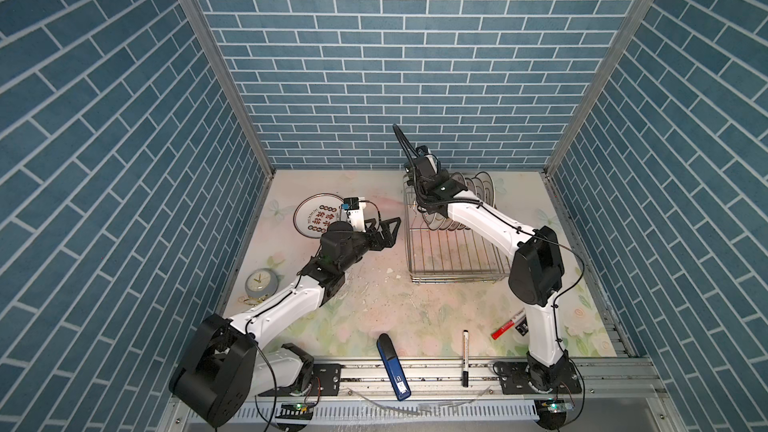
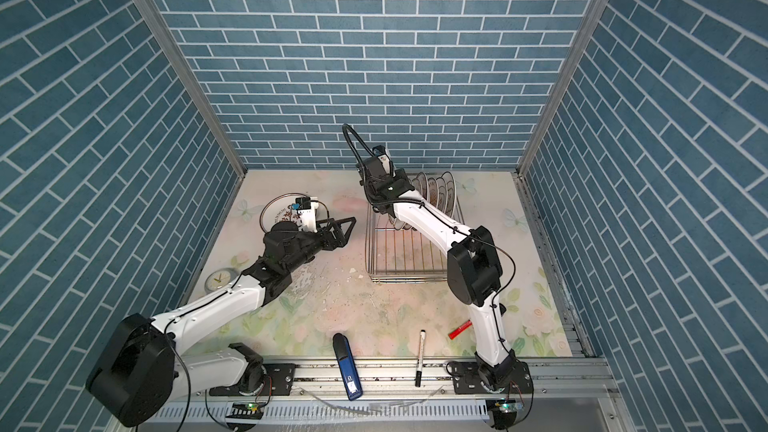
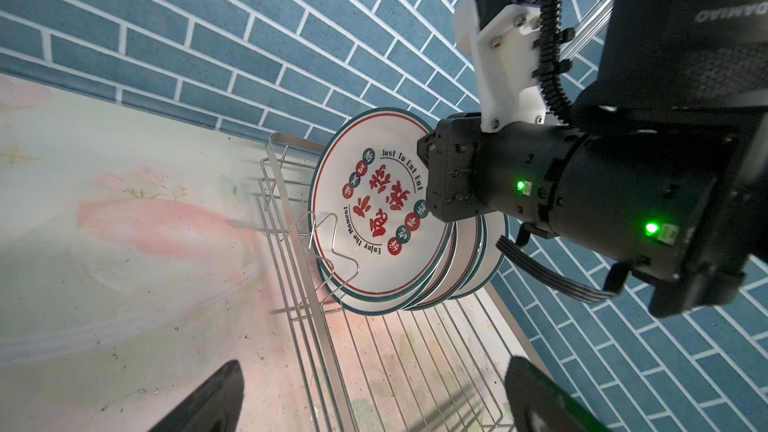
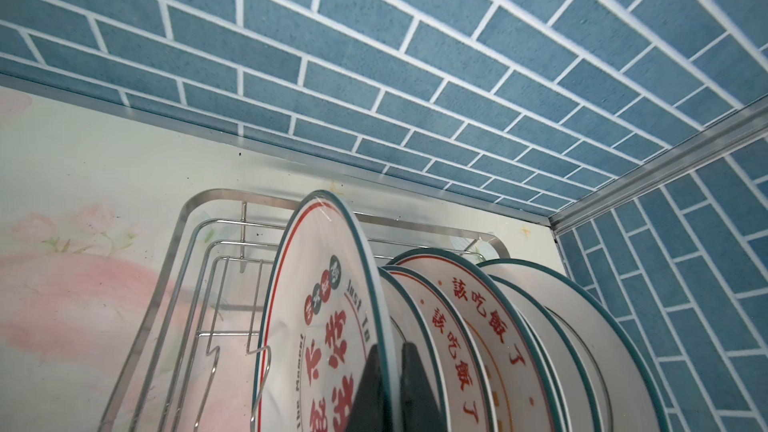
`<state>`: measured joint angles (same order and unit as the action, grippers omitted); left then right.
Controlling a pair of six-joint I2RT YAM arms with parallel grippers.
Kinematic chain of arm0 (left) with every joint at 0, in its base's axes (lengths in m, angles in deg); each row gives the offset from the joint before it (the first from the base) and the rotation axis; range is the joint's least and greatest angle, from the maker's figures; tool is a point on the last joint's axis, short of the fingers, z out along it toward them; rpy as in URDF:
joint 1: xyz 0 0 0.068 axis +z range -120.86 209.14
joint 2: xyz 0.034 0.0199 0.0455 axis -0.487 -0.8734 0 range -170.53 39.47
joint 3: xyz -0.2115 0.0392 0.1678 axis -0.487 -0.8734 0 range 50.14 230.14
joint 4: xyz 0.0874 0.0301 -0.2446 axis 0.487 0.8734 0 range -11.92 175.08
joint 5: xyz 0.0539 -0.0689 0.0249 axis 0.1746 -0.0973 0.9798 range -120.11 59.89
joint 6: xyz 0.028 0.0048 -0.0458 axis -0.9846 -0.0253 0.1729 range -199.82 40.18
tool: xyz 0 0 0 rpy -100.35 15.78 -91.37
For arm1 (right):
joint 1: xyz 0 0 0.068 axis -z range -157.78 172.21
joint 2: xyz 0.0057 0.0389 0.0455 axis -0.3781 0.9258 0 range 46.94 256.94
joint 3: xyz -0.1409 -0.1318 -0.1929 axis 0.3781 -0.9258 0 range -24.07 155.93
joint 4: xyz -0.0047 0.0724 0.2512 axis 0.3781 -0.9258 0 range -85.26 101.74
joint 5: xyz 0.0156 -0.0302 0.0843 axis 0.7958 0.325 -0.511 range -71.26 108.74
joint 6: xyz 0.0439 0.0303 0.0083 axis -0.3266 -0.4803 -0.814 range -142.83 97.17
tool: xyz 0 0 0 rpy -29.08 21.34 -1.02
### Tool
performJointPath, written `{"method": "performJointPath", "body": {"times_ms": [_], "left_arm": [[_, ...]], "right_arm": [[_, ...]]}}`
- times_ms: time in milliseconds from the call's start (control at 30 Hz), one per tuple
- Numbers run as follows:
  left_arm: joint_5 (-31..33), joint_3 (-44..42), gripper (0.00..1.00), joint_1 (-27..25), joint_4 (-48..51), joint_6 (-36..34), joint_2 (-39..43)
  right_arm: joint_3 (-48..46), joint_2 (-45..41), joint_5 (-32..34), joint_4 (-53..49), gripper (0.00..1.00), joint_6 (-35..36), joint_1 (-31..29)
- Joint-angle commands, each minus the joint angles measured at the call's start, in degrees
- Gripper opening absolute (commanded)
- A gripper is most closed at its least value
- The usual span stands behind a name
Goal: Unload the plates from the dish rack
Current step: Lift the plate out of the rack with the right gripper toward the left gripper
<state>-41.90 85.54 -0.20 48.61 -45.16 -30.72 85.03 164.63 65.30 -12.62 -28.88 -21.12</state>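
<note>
**Right hand pinching the front plate in the rack**

I am pinching the rim of the front plate (image 4: pixel 316 326) with my right hand (image 4: pixel 390 353), clamping its printed face and its back. It is standing on edge at the head of the other plates (image 4: pixel 478 317). All of them are crowding the far end of the dish rack (image 1: pixel 453 259), which is sitting by the far edge of the bench (image 1: pixel 415 309), right of the middle. My left hand (image 1: pixel 388 228) is hovering spread wide and holding nothing, just beside the rack's left wall. A loose plate (image 1: pixel 313 211) is lying flat near the bench's left edge, behind that hand's wrist.
</note>
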Motion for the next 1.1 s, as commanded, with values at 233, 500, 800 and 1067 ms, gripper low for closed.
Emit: {"method": "performJointPath", "body": {"times_ms": [233, 500, 800, 1067], "left_arm": [[-0.6, 1.5, 1.0, -0.5, -0.2, -0.4, 1.2], [-1.7, -2.1, 1.0, -0.5, -5.8, -0.2, 5.4], [-5.9, -3.5, 1.0, -0.5, -6.2, -1.6, 11.1], [-6.4, -2.1, 1.0, -1.1, -3.2, -0.4, 11.7]], "right_arm": [[-3.7, -9.8, 5.1, 7.9, 0.0, 5.4, -1.4], [-10.5, -17.0, -0.2, 11.2, 0.0, 5.9, -2.4], [-25.7, -29.8, -10.7, 20.4, 0.0, 3.4, -1.5], [-37.7, -40.7, -31.8, 26.9, 0.0, -5.4, 4.6]]}}
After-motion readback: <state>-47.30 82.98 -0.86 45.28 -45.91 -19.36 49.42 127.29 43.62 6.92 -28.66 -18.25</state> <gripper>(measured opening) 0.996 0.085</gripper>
